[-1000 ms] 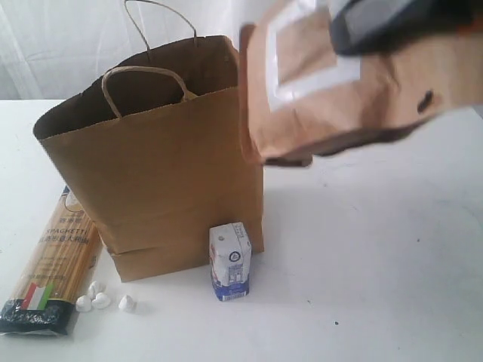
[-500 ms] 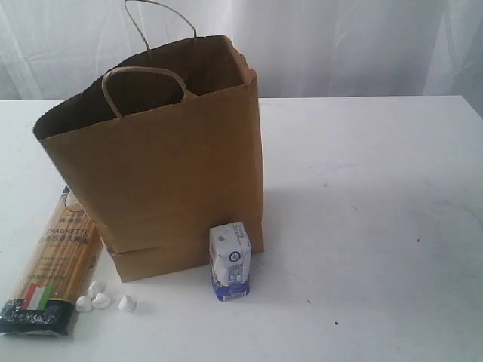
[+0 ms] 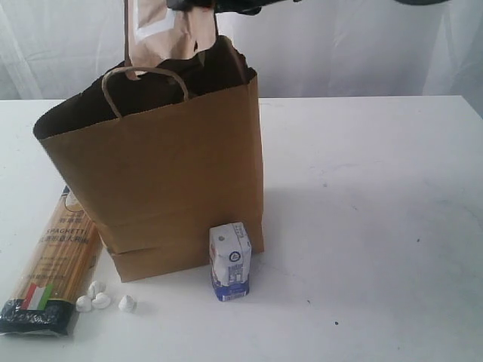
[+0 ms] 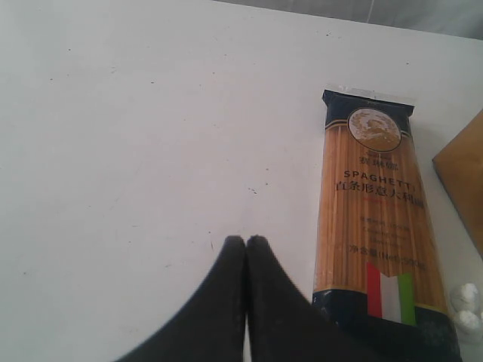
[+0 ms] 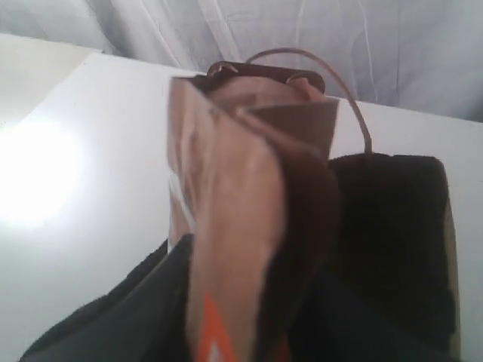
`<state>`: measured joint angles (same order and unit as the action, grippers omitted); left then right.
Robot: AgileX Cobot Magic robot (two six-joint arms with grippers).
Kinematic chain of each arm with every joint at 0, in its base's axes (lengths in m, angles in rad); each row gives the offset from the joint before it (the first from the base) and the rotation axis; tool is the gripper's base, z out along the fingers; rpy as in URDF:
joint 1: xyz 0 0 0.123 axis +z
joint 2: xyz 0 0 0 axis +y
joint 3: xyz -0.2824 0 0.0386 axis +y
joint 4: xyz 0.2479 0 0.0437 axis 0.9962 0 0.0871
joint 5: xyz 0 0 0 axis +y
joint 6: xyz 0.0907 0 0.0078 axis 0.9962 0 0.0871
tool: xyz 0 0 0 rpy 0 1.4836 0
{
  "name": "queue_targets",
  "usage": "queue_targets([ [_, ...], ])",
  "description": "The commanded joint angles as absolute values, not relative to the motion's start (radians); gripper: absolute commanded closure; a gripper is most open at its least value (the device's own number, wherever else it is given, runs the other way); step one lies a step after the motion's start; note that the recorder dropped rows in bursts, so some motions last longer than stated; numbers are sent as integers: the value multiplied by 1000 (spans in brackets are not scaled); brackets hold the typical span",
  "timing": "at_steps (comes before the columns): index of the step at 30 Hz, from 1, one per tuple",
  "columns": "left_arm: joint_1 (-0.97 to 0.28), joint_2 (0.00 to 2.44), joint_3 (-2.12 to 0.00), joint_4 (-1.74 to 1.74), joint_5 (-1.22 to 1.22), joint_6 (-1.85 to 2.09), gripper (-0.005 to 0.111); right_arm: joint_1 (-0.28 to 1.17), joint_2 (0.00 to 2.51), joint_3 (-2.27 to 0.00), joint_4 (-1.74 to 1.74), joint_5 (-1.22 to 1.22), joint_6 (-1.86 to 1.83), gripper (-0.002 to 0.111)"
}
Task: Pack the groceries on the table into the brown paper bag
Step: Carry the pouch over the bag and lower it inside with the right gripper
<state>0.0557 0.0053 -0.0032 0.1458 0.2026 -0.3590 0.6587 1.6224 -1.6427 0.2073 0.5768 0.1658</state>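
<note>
Over the paper bag (image 3: 166,181) rim, right pincer (image 5: 241,309) clasps brown pouch (image 3: 162,30); left pincer (image 4: 245,243) clenched.

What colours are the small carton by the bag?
The carton is white with blue, clearest in the exterior view.

pouch (image 3: 189,34): top cropped at upper edge, blurred up close in right wrist view | bag (image 3: 166,188): inside dark, contents unseen | spaghetti packet (image 3: 56,256): far end behind bag | lumps (image 4: 464,294): cut by frame edge
</note>
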Motion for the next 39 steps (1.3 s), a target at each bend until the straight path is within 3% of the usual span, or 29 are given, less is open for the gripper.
queue_targets([
  [1, 58, 0, 0, 143, 201, -359, 107, 660, 1670, -1654, 271, 502, 152, 96],
  [18, 58, 0, 0, 143, 201, -359, 107, 668, 1770, -1654, 266, 491, 137, 95],
  [30, 58, 0, 0, 143, 201, -359, 107, 668, 1774, -1654, 266, 520, 46, 65],
  [39, 58, 0, 0, 143, 201, -359, 107, 668, 1773, -1654, 266, 504, 46, 62],
])
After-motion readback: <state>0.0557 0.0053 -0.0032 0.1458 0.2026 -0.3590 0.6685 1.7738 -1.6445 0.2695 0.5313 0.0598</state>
